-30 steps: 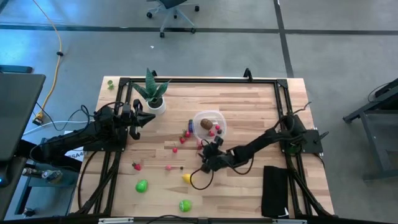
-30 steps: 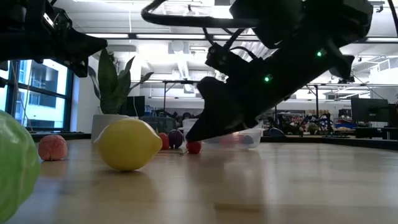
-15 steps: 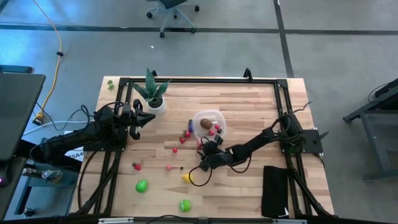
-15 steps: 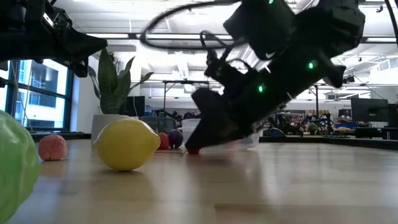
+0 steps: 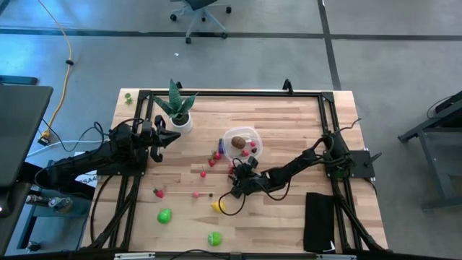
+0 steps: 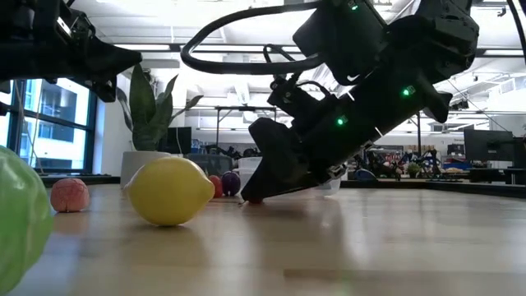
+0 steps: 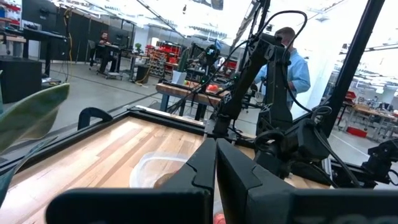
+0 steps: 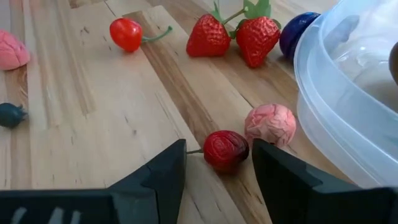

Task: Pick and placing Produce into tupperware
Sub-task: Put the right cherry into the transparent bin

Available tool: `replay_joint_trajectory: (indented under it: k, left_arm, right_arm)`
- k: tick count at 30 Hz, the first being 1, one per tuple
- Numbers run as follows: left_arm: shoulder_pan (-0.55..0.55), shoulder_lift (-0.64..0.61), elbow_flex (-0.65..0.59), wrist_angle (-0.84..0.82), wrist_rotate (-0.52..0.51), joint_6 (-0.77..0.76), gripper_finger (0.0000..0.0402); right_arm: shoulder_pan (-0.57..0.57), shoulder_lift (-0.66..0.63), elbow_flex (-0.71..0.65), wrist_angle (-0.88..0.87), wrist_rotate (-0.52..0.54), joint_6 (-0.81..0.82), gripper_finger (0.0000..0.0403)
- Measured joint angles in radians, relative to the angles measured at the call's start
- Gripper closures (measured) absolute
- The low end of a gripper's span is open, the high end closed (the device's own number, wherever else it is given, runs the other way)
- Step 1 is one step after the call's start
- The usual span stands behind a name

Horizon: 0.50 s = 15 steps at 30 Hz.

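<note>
1. High view shows the tupperware [image 5: 242, 142] near the middle of the wooden surface [image 5: 289, 130], holding a brown kiwi-like piece [image 5: 237, 144] and a few small red pieces; their exact count is hard to make out from above.
2. Produce lies scattered beside the tupperware and well toward the near edge: a lemon [image 5: 216, 206], two green round pieces [image 5: 164, 215], and small red ones.
3. Right wrist view alone shows the right gripper [image 8: 217, 163] with fingers spread on either side of a dark red wrinkled berry [image 8: 226, 149], not pinching it; a pink wrinkled piece [image 8: 270, 124] sits just behind, near the tupperware wall [image 8: 329, 118].
4. Two strawberries [image 8: 236, 36], a cherry [image 8: 127, 33] and a purple piece [image 8: 297, 32] also appear there.
5. Low view partly hides the berry behind the right arm.
6. Left gripper [image 5: 173, 135] hovers near the potted plant [image 5: 177, 108], fingers pressed together, as the left wrist view shows.
7. Left wrist view shows a person in the room behind, partly hidden.
</note>
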State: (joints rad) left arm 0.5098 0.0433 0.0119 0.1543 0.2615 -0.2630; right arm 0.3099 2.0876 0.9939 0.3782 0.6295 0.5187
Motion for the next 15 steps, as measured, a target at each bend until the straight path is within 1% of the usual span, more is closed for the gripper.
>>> replay_joint_trajectory:
  k: [2, 9, 15]
  left_arm:
    - [0.0, 0.0, 0.0, 0.0, 0.0, 0.0, 0.0399]
    - [0.0, 0.0, 0.0, 0.0, 0.0, 0.0, 0.0399]
    - [0.0, 0.0, 0.0, 0.0, 0.0, 0.0, 0.0399]
  right_arm:
    - [-0.003, 0.0, 0.0, 0.0, -0.009, -0.001, 0.0235]
    - [-0.004, 0.0, 0.0, 0.0, -0.028, -0.002, 0.0279]
    - [-0.003, 0.0, 0.0, 0.0, -0.019, -0.004, 0.0294]
